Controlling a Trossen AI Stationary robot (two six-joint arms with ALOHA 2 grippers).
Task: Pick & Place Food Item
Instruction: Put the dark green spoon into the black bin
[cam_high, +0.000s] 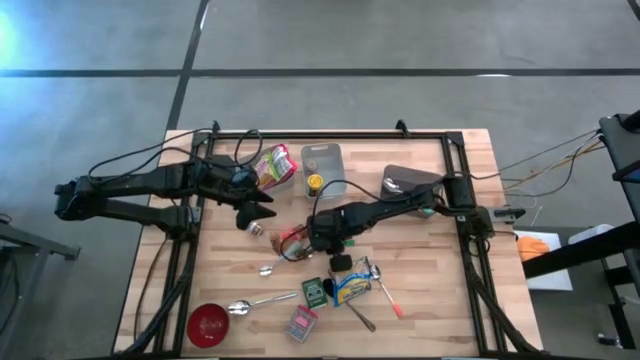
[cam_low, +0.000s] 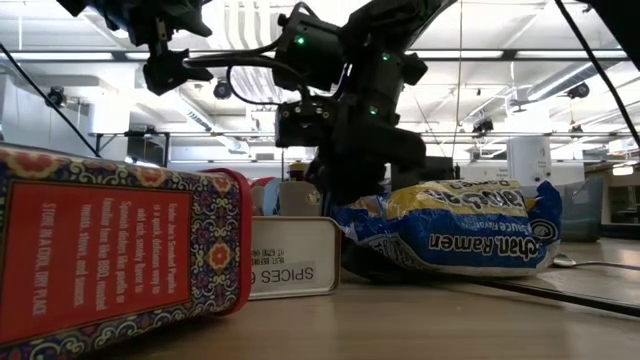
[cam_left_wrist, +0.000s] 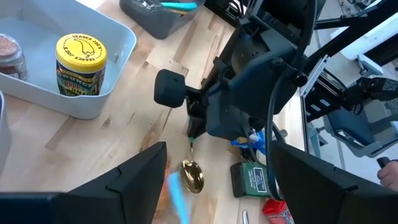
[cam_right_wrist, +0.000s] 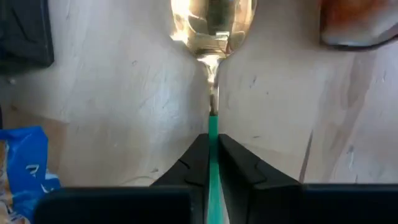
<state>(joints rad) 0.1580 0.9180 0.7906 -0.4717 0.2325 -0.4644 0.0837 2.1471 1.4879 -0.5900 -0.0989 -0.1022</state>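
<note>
Right wrist view: right tool (cam_right_wrist: 212, 155), fingers pinched shut on the green handle of a spoon (cam_right_wrist: 212, 37), whose gold bowl lies on the tabletop (cam_right_wrist: 112, 93). High view: same tool (cam_high: 318, 238) low at mid-tabletop beside a small snack packet (cam_high: 292, 240). Left tool (cam_high: 258, 208) held above the tabletop, fingers spread wide, holding nothing. Grey bin (cam_high: 322, 160) at the far side contains a yellow-lidded jar (cam_high: 314, 182). Ramen packet (cam_high: 352, 285), green tin (cam_high: 315, 292), red bowl (cam_high: 208, 324) and further spoons (cam_high: 255, 303) lie nearer the front edge.
</note>
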